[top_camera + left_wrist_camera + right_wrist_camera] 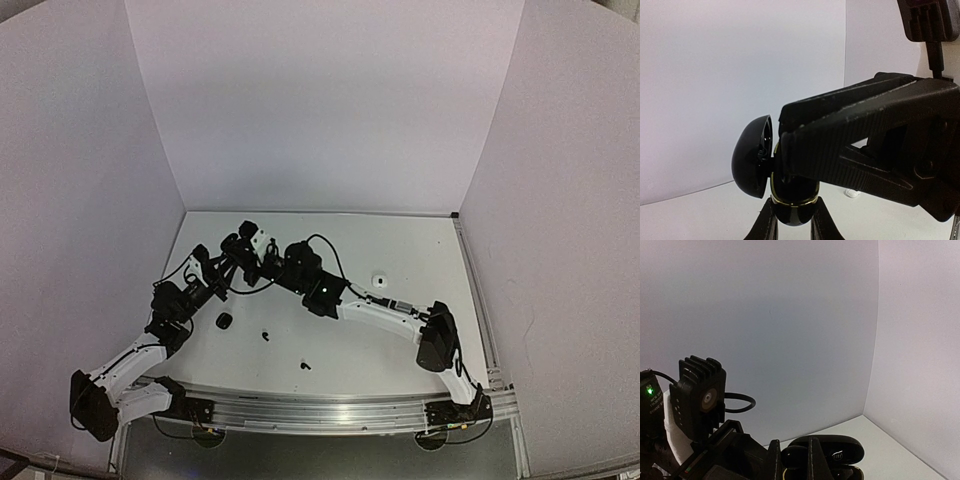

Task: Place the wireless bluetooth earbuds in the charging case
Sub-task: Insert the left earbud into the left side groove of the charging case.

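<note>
Right gripper was closed almost all the way. A small round black thing sat pinched between its fingers. It was most likely a black earbud, but it was too dark to be sure. I could not tell which way the bud's stem pointed.

Just past those fingers was the charging case. The left gripper was closed tight on the sides of the case and held it up off the worktop. The lid stood open, swung back to the far side, away from the right gripper. In the left wrist view the open mouth of the case, with its gold rim, faced up. The right gripper reached in on a slant from the other side. Its tips were right over that mouth, touching it or very nearly so.

So the bud was right at the case, and I think the next move would be a short push straight down into the hole. The right arm was the one to do it, because the left one was busy holding the case.

Farther out, two loose black earbuds lay on the worktop nearer the arm bases. A small white thing lay off to the right side.
</note>
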`<state>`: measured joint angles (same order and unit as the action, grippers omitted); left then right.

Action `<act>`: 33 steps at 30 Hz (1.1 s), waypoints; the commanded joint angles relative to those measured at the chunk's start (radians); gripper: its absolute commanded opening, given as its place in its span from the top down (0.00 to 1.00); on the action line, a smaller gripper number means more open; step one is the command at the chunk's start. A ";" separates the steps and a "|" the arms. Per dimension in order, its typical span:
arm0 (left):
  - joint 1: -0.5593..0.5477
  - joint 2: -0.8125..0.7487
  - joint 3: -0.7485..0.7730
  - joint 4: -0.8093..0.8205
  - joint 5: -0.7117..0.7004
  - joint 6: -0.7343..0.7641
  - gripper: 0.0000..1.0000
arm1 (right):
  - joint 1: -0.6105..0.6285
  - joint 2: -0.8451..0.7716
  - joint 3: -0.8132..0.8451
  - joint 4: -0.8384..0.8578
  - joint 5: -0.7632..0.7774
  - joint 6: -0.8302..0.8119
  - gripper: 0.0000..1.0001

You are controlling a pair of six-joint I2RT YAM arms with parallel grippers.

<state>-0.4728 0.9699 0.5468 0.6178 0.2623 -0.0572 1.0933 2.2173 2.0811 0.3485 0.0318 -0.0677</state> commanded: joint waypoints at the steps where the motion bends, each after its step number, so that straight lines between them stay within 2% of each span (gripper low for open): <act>1: 0.005 -0.013 0.020 0.053 0.000 0.034 1.00 | -0.036 -0.048 -0.008 -0.022 -0.002 0.098 0.96; 7: 0.004 -0.009 0.022 0.059 0.004 0.129 1.00 | -0.044 -0.062 -0.037 -0.032 -0.022 0.109 0.93; 26: 0.006 -0.014 0.024 0.029 0.024 0.104 1.00 | -0.044 -0.061 -0.014 -0.045 -0.021 0.096 0.85; 33: 0.005 -0.013 0.028 0.012 0.048 0.091 1.00 | -0.043 -0.059 -0.009 -0.051 0.003 0.082 0.77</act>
<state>-0.4694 0.9714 0.5472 0.6010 0.2692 0.0486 1.0714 2.2024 2.0586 0.3122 -0.0143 0.0245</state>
